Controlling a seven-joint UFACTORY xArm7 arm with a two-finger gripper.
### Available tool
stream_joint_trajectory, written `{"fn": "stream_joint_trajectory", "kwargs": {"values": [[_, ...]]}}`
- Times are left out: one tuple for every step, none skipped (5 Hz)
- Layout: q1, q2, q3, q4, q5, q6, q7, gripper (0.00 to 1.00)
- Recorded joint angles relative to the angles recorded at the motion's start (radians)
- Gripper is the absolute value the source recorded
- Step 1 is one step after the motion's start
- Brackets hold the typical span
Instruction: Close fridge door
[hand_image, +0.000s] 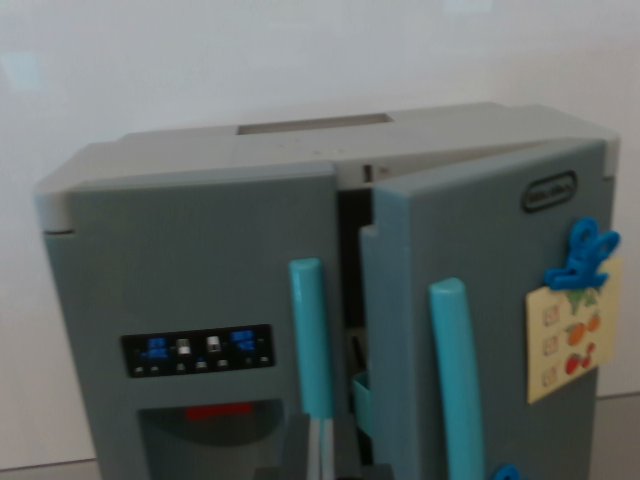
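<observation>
A grey toy fridge with two doors fills the wrist view. Its left door lies flush and shut. The right door stands ajar, swung out toward the camera, leaving a dark gap between the doors. Each door carries a teal vertical handle: left handle, right handle. A teal shelf edge shows inside the gap. Dark blurred shapes at the bottom edge may be parts of my gripper; its fingers cannot be made out.
A black control panel with blue buttons and a dispenser recess sit on the left door. A blue clip holds a yellow note on the right door. A white wall stands behind.
</observation>
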Motion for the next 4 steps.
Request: {"fn": "stream_joint_trajectory", "kwargs": {"values": [[0.0000,0.000,0.000,0.000,0.0000,0.000,0.000,1.00],[0.0000,0.010,-0.030,0.000,0.0000,0.000,0.000,1.00],[0.0000,0.010,-0.030,0.000,0.0000,0.000,0.000,1.00],[0.0000,0.041,-0.062,0.000,0.0000,0.000,0.000,1.00]]}}
